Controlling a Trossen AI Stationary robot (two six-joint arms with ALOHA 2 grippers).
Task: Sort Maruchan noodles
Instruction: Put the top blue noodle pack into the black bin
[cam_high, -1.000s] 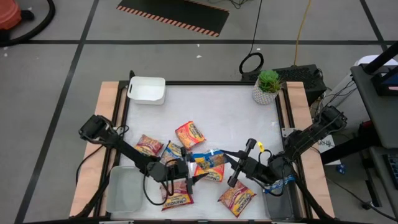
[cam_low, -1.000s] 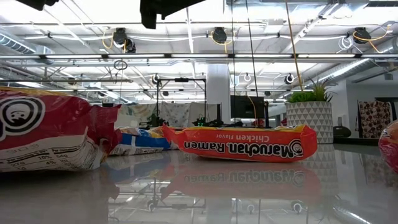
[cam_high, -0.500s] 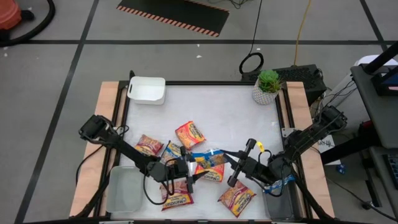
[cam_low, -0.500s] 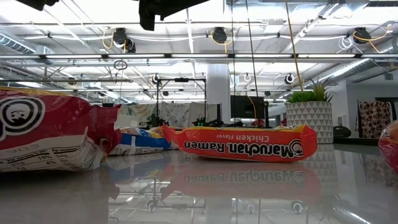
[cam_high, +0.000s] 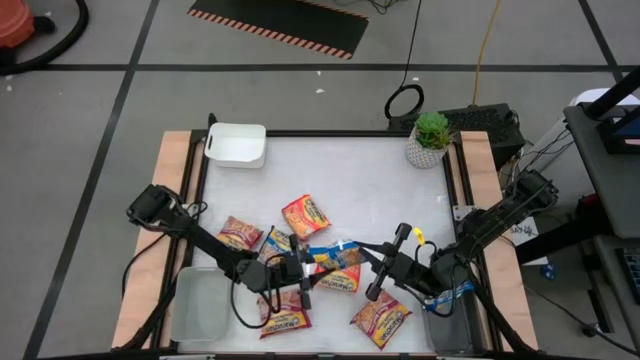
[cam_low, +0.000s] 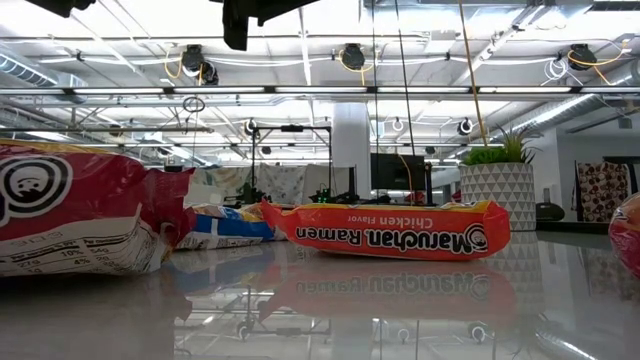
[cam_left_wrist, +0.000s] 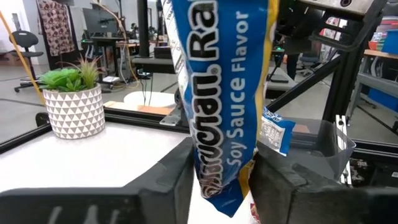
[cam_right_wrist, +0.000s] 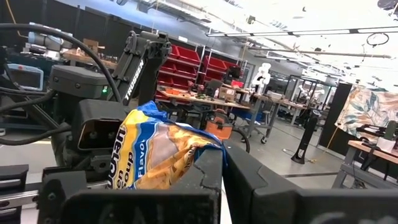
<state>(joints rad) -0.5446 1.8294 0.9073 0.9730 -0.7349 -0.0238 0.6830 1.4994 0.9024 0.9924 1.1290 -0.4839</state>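
A blue Maruchan noodles packet (cam_high: 335, 252) hangs in the air over the table's near middle, between my two grippers. My left gripper (cam_high: 303, 272) is closing on its left end and my right gripper (cam_high: 372, 262) is shut on its right end. The left wrist view shows the blue soy-sauce packet (cam_left_wrist: 217, 93) reaching away from the fingers. Orange-red and dark red packets lie flat on the table: one (cam_high: 306, 216) farther back, one (cam_high: 240, 233) at the left, one (cam_high: 340, 280) under the held packet, and two near the front (cam_high: 285, 320) (cam_high: 380, 318). My left gripper has the blue packet's near end (cam_left_wrist: 227, 180) between its two fingers (cam_left_wrist: 177, 180), one on each flat face. It comes level from the table's left. The packet is lifted clear of the table. My right gripper pinches the packet's opposite end (cam_right_wrist: 196, 155) between its shut fingers (cam_right_wrist: 249, 180), level from the table's right. The wrapper is crumpled ahead of the fingers and hangs clear of the table.
A white bin (cam_high: 237, 144) stands at the far left corner and a potted plant (cam_high: 430, 140) at the far right. Clear bins sit at the near left (cam_high: 200, 305) and near right (cam_high: 450, 325). In the low view an orange-red packet (cam_low: 385, 232) lies mid-table.
My left gripper's fingers are drawing together onto the blue packet's end. Both arms have stayed where they were, and the packet still hangs between them.
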